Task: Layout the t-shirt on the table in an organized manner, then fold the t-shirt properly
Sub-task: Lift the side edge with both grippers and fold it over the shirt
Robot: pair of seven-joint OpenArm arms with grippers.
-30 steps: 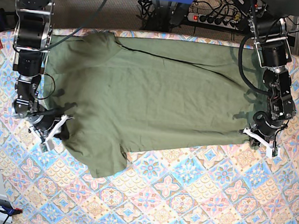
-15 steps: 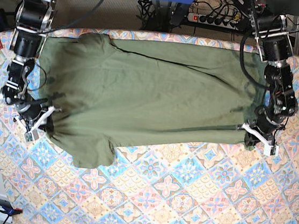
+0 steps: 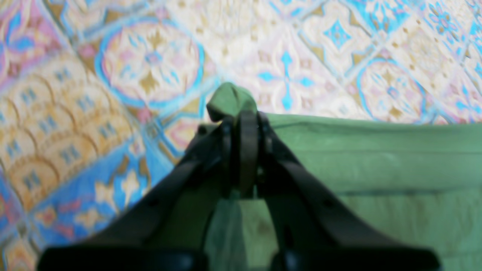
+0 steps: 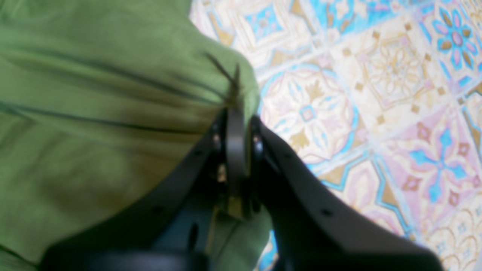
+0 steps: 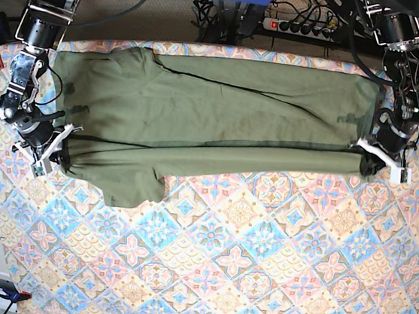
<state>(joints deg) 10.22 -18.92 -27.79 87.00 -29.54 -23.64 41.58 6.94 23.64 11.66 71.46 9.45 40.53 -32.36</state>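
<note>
The t-shirt [image 5: 214, 120] lies stretched between the two grippers, its near edge now lifted and carried over the body toward the far side. The left gripper [image 5: 380, 157] and right gripper [image 5: 49, 155] each stay clamped on a fabric corner.

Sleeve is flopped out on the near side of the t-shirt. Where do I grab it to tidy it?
Grip the sleeve at its free outer hem, coming from the bare table side. It lies flat, pointing away from the body of the t-shirt, so that edge is unobstructed.
</note>
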